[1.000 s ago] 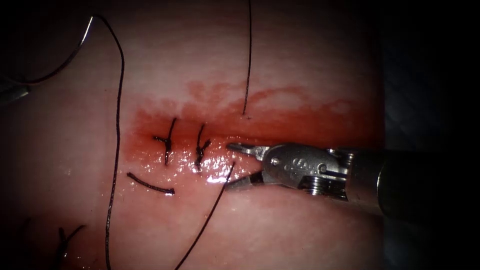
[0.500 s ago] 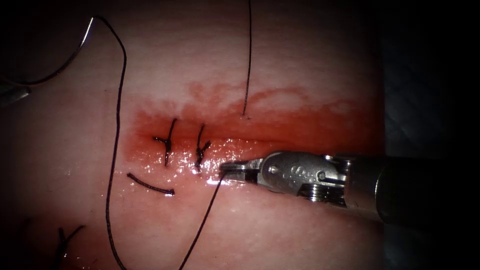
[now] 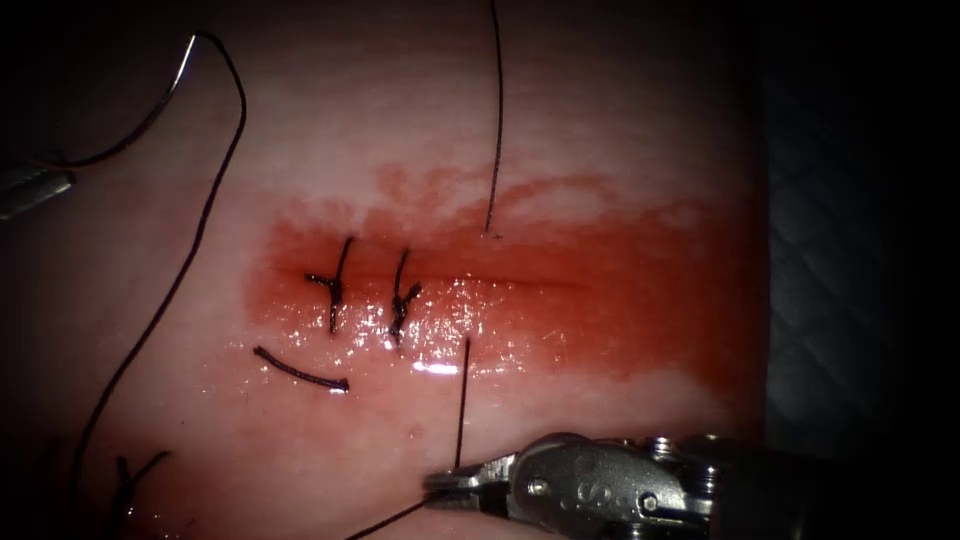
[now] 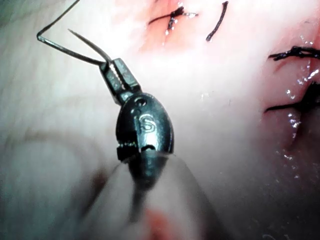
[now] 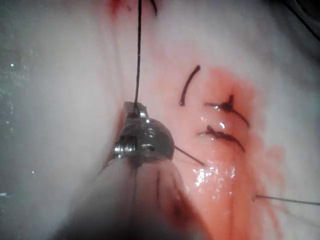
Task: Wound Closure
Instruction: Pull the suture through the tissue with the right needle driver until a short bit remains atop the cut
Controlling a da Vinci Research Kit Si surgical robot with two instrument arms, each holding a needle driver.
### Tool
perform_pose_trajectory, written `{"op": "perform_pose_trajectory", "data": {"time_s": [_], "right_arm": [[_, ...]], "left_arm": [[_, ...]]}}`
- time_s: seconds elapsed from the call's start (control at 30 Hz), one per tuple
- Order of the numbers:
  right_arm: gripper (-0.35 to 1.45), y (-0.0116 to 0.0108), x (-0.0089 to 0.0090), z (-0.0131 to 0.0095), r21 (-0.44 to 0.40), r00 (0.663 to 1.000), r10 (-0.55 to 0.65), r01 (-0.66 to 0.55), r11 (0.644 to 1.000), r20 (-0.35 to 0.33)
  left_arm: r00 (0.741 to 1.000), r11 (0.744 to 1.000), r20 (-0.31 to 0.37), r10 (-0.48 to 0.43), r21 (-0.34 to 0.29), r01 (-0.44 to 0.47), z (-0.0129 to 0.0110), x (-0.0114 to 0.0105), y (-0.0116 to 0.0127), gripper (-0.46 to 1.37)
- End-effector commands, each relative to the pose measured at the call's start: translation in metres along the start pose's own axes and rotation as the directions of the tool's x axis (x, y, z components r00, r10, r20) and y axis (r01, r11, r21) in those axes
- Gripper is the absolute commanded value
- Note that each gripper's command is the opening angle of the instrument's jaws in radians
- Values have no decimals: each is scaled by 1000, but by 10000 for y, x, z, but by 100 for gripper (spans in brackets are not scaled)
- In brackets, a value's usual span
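Observation:
The tissue (image 3: 600, 150) has a horizontal cut (image 3: 520, 283) wet with red fluid, and two stitches (image 3: 335, 285) cross its left part. My right tool (image 3: 440, 487) is below the cut, its jaws shut on the thread (image 3: 462, 410), which rises taut to where it leaves the tissue just under the cut. Another run of thread (image 3: 495, 120) enters above the cut. At the far left my left tool (image 3: 30, 185) holds the curved needle (image 3: 140, 115) clear of the tissue. The left wrist view has the left tool (image 4: 112, 67) shut on the needle (image 4: 75, 51) near its pointed end. The right tool (image 5: 134, 107) grips the thread (image 5: 139, 55).
A loose cut piece of thread (image 3: 300, 371) lies below the left stitch. More dark thread ends (image 3: 130, 478) sit at the lower left. From the needle's tail, thread (image 3: 170, 285) sweeps down the tissue's left side. The tissue's edge (image 3: 765, 250) drops off at the right.
My right tool, open at the cut one second ago, shut on the thread and drew it down and away from the cut. The long loop at the left has swung and straightened.

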Motion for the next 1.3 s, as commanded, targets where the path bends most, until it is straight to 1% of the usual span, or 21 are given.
{"op": "perform_pose_trajectory", "data": {"time_s": [0.03,0.1,0.13,0.2,0.4,0.5,0.6,0.7,0.77,0.8,0.83,0.87,0.9,0.93,1.0,1.1,1.13,1.17,1.2,1.27,1.3], "right_arm": [[-35,-4,5,0,13,1000,-6,6,1000,13],[-35,-15,17,2,45,999,-21,19,999,42],[-35,-18,20,2,56,999,-25,23,998,43],[-35,-26,28,4,125,998,-37,31,992,51],[-35,-45,44,5,211,994,-61,40,977,93],[-35,-49,46,4,259,994,-65,40,965,92],[-35,-46,44,3,280,994,-54,25,960,95],[-35,-45,44,4,293,994,-59,30,955,91],[-35,-42,46,5,277,996,-60,39,960,66],[-20,-40,47,5,242,998,-57,46,969,40],[30,-38,49,4,207,999,-49,44,977,20],[74,-35,51,2,170,999,-40,39,985,0],[101,-33,53,0,143,999,-35,38,989,-22],[114,-30,55,-3,116,998,-30,35,993,-47],[125,-23,58,-12,64,997,-16,21,998,-73],[132,-11,60,-34,4,995,10,-10,1000,-104],[132,-10,60,-36,0,994,12,-13,1000,-110],[134,-3,57,-50,-16,991,26,-28,999,-131],[134,-2,56,-53,-19,990,34,-37,999,-137],[134,11,45,-80,-60,988,36,-45,997,-153],[134,16,41,-88,-72,987,40,-52,996,-157]], "left_arm": [[1000,1000,1,1,-10,-1,0,0,1,-35],[1000,1000,1,1,-9,-1,0,0,2,-35],[1000,1000,-1,1,-11,-1,0,0,2,-35],[1000,1000,-1,1,-11,-1,0,0,2,-35],[1000,1000,-1,2,-11,-2,0,-1,2,-35],[1000,1000,-1,2,-11,-2,0,-1,3,-35],[1000,1000,-1,2,-10,-2,-1,-1,3,-35],[1000,1000,-1,2,-10,-2,-1,-1,3,-35],[1000,1000,-1,2,-11,-2,-1,-1,3,-35],[1000,1000,-2,2,-11,-2,-1,-1,3,-35],[1000,1000,-2,2,-11,-2,-1,-1,3,-35],[1000,1000,-2,2,-11,-2,-1,-1,3,-35],[1000,1000,-2,2,-11,-2,-1,-1,3,-35],[1000,1000,-2,2,-11,-2,-1,-1,3,-35],[1000,1000,-2,2,-11,-2,-1,-1,3,-35],[1000,1000,-2,2,-11,-2,-1,-1,2,-35],[1000,1000,-2,2,-11,-2,-2,-1,2,-35],[1000,1000,-2,2,-12,-2,-2,-2,2,-35],[1000,1000,-2,2,-12,-2,-2,-2,2,-35],[1000,1000,-2,2,-13,-2,-3,-2,0,-35],[1000,1000,-2,2,-14,-2,-3,-2,0,-35]]}}
